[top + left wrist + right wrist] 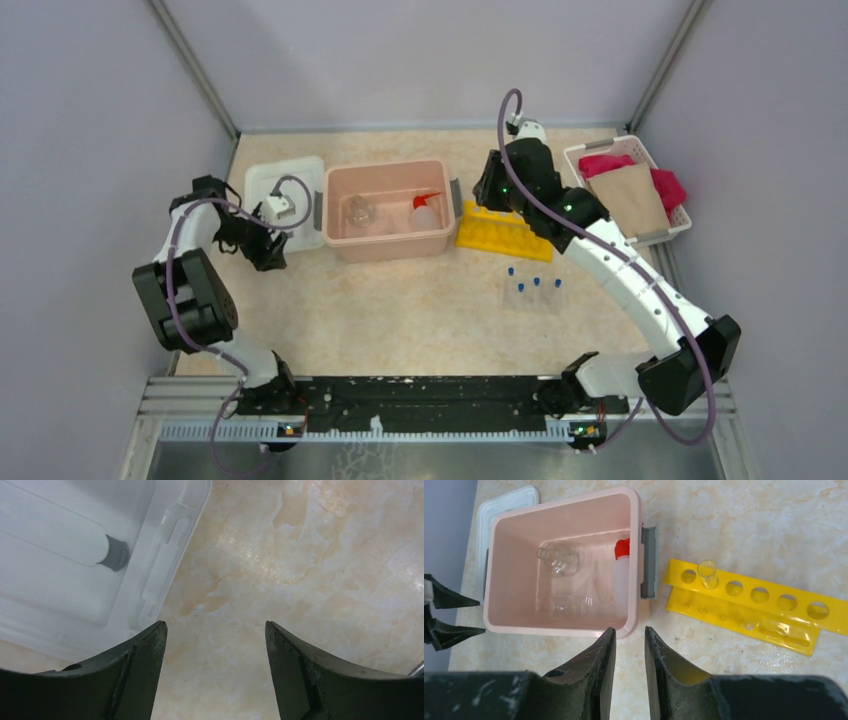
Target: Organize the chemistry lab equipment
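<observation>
A pink bin (390,167) holds a clear glass flask (360,210) and a white squeeze bottle with a red nozzle (425,212); both also show in the right wrist view, the flask (558,560) and the bottle (621,575). The yellow tube rack (505,232) lies right of the bin, with one clear tube (707,573) standing in a hole. Several blue-capped tubes (533,290) lie on the table in front of the rack. My right gripper (630,628) is above the gap between bin and rack, jaws narrowly apart and empty. My left gripper (215,625) is wide open and empty over the table beside the white lid (75,555).
The white lid (285,200) lies flat left of the bin. A white basket (668,228) with pink and tan cloths sits at the back right, beside the right arm. Grey walls close the left, back and right sides.
</observation>
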You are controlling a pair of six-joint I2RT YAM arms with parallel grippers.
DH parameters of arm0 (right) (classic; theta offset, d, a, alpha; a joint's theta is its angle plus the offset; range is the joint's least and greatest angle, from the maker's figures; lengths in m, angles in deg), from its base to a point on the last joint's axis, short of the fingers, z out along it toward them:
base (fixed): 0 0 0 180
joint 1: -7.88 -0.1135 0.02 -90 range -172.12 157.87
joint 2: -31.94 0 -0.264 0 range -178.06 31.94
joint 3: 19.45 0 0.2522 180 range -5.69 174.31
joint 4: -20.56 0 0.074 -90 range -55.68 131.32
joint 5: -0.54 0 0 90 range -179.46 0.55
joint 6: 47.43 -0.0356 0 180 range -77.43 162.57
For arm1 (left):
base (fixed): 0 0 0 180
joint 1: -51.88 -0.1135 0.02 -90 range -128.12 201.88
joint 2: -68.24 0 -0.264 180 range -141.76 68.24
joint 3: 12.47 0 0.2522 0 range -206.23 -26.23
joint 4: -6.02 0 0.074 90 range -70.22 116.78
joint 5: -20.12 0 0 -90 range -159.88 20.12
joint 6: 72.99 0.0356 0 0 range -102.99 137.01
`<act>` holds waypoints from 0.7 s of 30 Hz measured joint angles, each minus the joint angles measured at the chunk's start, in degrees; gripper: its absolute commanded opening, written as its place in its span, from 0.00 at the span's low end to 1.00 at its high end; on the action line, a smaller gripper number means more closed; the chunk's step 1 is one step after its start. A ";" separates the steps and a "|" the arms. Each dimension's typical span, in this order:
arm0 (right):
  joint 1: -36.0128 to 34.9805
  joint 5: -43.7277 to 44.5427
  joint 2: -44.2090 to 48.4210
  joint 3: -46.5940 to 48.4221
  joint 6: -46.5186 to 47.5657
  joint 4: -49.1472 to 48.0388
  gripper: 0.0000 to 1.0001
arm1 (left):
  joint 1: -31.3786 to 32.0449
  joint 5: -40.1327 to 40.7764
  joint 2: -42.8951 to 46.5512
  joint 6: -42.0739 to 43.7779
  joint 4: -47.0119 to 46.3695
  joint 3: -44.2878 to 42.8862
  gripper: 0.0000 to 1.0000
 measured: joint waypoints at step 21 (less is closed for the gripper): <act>0.00 -1.27 1.55 -1.60 -0.50 -0.42 0.22 | 2.60 7.82 -10.95 -2.08 -18.71 3.61 0.15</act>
